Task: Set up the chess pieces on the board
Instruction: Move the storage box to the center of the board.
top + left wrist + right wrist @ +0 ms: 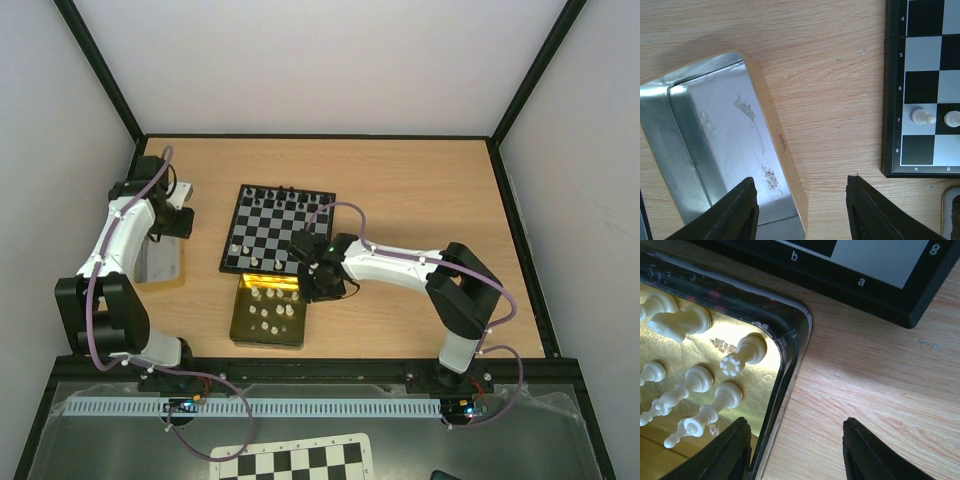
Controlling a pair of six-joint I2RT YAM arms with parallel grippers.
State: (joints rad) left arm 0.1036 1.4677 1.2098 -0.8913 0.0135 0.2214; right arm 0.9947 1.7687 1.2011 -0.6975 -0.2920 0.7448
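Note:
The small chessboard [278, 230] lies mid-table with black pieces [285, 190] along its far row and some white pieces [262, 248] near its front edge. The gold tin [268, 312] just in front holds several cream-white pieces [692, 320]. My right gripper [322, 282] is open and empty, straddling the tin's right rim [790, 360] by the board's near corner [890, 305]. My left gripper [182, 222] is open and empty over the silver tin lid [715, 145], left of the board [922, 90], where two white pawns [923, 117] stand.
The silver lid [160, 262] lies at the left by the left arm. Black frame posts and white walls enclose the wooden table [420, 200]. A larger printed checkered sheet [295, 462] lies below the near edge.

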